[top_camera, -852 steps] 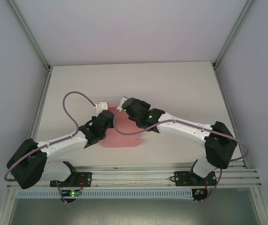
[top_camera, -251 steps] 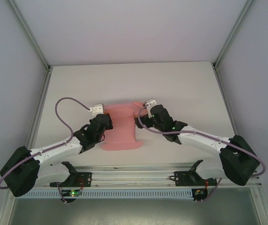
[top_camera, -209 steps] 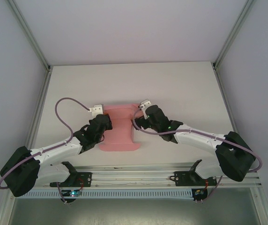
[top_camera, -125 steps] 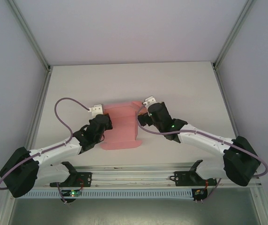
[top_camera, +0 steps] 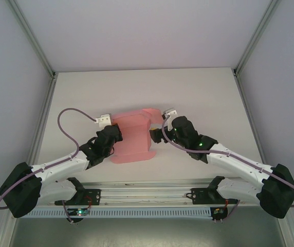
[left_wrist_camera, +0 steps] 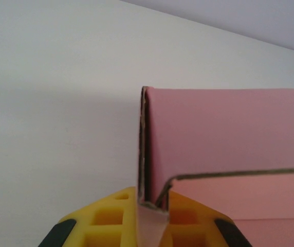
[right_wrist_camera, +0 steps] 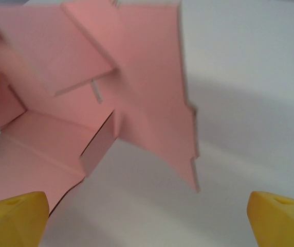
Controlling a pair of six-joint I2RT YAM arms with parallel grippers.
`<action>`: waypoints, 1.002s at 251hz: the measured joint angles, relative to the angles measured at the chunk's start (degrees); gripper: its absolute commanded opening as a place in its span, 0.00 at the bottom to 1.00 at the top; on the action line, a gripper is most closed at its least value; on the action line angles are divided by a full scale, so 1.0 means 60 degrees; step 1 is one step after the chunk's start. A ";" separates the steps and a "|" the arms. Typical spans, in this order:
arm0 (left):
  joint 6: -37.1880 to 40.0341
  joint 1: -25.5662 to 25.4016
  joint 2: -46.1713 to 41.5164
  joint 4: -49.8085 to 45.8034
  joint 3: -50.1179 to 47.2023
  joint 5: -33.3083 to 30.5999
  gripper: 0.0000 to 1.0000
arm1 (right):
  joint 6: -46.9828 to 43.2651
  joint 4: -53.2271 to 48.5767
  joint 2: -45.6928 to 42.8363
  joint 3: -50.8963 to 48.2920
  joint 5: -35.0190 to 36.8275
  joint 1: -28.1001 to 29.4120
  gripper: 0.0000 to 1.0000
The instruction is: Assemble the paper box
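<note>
Pinching the left side of the paper box (top_camera: 132, 139), our left tool (top_camera: 109, 122) is nearly fully closed. In the left wrist view we see its yellow pads (left_wrist_camera: 111, 224) clamped on a doubled, upright edge of pink card. The box sits partly folded near the middle of the table (top_camera: 198, 92), between the two arms. Our right tool (top_camera: 166, 117) stands wide open and holds nothing. It is just right of the box, with a loose notched flap (right_wrist_camera: 157, 103) ahead of it.

We judge the main risk to be the folded walls relaxing. Only one side is clamped, so the free right flap may spring back toward flat before it is tucked. If our right tool goes in again at a poor angle, a fingertip could catch the notched edge and crease it. It could also push the whole sheet against the left pinch and buckle the thin card. A pull from the left tool could drag the box across the table.

Compared with a second ago, our right tool has backed off the box's right edge and its arm has swung outward. Our left tool has kept its place and its grip. A few seconds back, the right arm was reaching across the sheet.
</note>
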 measured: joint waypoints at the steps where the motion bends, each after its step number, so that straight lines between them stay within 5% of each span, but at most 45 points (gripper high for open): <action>1: -0.0004 0.0000 0.0000 0.0000 0.0000 0.0000 0.00 | 0.0007 0.0000 0.0004 -0.0007 -0.0007 0.0007 0.98; 188: -0.0288 0.0004 -0.1096 0.0062 -0.0470 0.0069 0.00 | 0.0743 0.0033 0.1086 -0.1209 -0.0710 -0.0732 0.98; 251: -0.0200 0.0004 -0.1096 0.0058 -0.0470 0.0080 0.00 | 0.0353 -0.0492 -0.0463 -0.1115 -0.0069 -0.2102 0.97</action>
